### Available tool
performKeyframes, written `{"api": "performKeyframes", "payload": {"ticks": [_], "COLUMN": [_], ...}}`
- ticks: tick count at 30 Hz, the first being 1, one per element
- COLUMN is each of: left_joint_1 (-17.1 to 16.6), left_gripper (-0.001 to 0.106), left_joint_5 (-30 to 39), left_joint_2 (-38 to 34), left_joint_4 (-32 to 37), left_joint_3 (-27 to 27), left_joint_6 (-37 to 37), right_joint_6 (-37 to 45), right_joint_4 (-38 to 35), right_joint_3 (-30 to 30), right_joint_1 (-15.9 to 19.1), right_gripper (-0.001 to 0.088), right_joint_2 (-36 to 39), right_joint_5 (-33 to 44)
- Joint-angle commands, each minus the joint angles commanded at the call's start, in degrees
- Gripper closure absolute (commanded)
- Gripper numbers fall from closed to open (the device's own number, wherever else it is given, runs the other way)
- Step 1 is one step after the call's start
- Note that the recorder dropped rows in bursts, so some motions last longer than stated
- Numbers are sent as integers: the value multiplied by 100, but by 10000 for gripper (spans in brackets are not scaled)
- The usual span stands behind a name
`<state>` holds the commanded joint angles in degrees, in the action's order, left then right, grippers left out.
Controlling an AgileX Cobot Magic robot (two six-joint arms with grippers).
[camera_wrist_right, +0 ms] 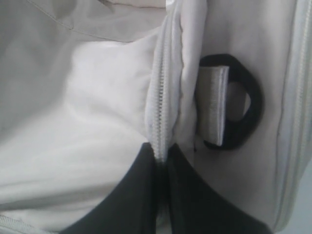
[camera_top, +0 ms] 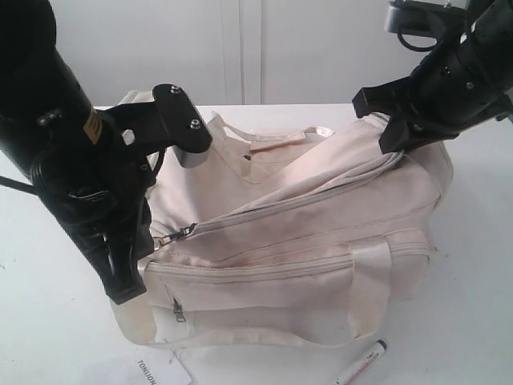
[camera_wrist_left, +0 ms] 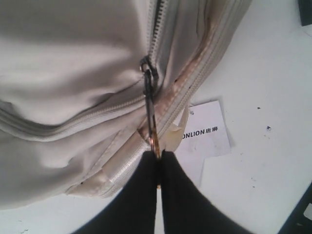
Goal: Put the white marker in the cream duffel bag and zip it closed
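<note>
Lab-like: white table (camera_top: 48,321), plain wall (camera_top: 304,48)

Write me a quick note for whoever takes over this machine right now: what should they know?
Left hand: shut on the zip pull of the cream duffel bag.
Right hand: shut on the main zip at the bag's opposite end.
White marker: lying on the table in front of the bag, not inside.
Done: nothing packed; the main zip looks open.
Left: put the marker in, zip it shut.
</note>
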<state>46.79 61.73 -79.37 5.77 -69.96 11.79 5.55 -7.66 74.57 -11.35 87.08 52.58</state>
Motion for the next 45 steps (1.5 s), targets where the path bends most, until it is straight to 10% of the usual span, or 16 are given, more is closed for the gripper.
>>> {"api": "performKeyframes", "payload": {"ticks": [45], "left_joint_1": [0], "left_gripper": [1053], "left_joint_5": [-1737], "left_joint_2": [0], "left_joint_4": [-1364], "left_joint_3": [0], "left_joint_6": [0], "right_joint_6": [19], "right_joint_4": [-305], "right_joint_3": [0], "right_joint_1": [0], "right_gripper": [868], "right_joint_2": [0], "right_joint_5": [-42]}}
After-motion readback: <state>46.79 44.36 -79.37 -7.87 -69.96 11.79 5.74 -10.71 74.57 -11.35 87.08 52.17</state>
